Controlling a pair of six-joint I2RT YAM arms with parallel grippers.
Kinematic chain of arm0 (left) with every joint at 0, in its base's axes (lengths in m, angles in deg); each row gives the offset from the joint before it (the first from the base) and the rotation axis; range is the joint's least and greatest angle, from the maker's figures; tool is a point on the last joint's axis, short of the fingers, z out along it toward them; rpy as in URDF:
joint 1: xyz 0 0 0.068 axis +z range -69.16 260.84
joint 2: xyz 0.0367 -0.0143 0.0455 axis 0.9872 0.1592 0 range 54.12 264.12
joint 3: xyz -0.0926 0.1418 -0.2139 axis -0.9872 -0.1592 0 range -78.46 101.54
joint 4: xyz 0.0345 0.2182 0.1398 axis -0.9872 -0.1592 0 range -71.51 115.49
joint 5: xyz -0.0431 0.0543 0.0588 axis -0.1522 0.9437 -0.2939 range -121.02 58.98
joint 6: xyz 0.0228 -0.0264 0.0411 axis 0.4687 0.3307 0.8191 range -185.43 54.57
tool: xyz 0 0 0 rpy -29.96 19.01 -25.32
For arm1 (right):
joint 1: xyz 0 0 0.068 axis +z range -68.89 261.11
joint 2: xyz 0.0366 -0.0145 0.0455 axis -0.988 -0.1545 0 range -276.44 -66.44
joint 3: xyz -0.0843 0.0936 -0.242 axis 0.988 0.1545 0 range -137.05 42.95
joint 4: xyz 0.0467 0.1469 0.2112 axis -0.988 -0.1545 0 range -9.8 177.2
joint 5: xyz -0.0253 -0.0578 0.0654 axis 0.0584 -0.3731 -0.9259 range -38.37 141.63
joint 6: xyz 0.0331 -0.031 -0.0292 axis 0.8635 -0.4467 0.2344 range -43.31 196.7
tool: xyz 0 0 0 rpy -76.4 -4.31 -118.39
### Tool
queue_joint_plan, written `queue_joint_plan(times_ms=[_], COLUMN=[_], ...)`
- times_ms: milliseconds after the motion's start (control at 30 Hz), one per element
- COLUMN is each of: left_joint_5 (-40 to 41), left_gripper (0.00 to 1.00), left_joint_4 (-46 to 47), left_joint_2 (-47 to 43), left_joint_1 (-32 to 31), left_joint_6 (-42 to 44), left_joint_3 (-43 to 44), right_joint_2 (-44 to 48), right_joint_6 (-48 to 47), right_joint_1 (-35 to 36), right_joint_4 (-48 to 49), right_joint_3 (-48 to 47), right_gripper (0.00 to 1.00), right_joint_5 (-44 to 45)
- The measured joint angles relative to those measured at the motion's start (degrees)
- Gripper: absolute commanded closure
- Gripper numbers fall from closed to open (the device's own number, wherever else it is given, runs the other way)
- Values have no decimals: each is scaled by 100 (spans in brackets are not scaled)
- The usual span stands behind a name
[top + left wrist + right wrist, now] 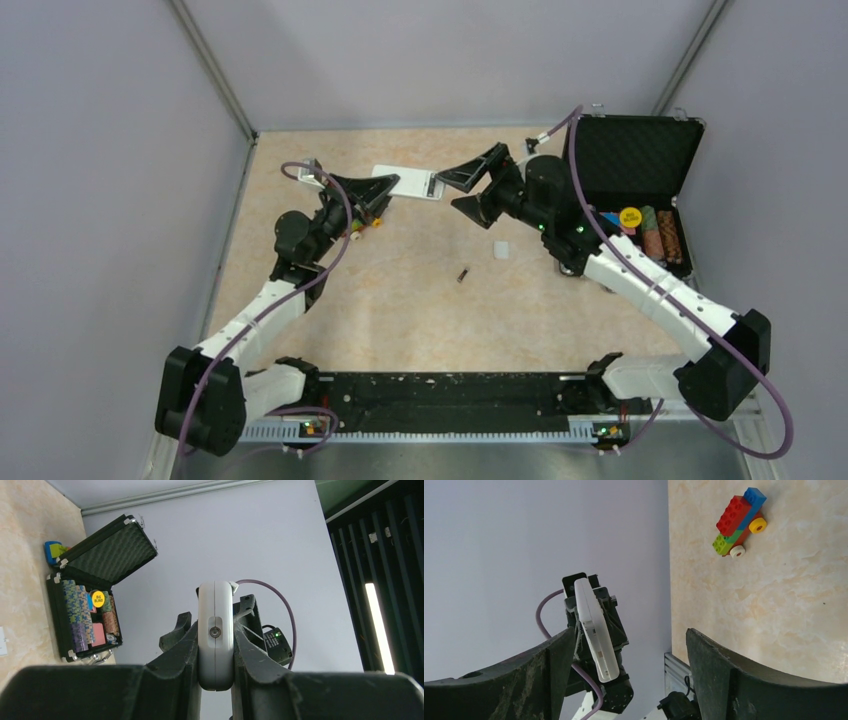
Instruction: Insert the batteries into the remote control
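1. The left arm reaches forward; the left tool (378, 196) clamps the remote control (410, 185) aloft at 12 o'clock.
2. The right tool (478, 192), fingers apart, faces the remote's 3 o'clock end.
3. One battery (463, 274) lies on the bench (400, 320), at 5 o'clock from the remote.

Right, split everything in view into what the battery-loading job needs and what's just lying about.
For the job:
remote control
one battery (second in the remote)
small white piece, possibly the remote's cover

Lying about:
toy-brick train
open black case
poker chips inside it
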Motion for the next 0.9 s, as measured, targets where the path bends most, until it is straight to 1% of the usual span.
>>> queue_joint_plan(times_ms=[67, 133, 333, 533, 667, 767, 900], left_joint_5=[2, 2, 4, 7, 4, 4, 7], left_gripper=[100, 100, 100, 100, 100, 100, 100], left_joint_4=[-22, -59, -131, -199, -251, -308, -297], left_joint_2=[39, 50, 50, 63, 72, 74, 103], left_joint_1=[0, 0, 0, 4, 7, 7, 9], left_joint_6=[2, 20, 68, 153, 184, 197, 173], left_joint_3=[0, 0, 0, -2, -9, -11, -11], right_joint_2=[-42, -90, -201, -356, -400, -426, -474], right_joint_6=[17, 7, -74, -76, -76, -79, -98], right_joint_1=[0, 2, 4, 11, 13, 13, 13], right_joint_4=[61, 66, 26, 74, 116, 114, 105], right_joint_3=[-7, -15, -74, -140, -142, -162, -216], right_gripper=[16, 17, 27, 32, 38, 40, 46], right_joint_5=[9, 39, 133, 149, 155, 170, 179])
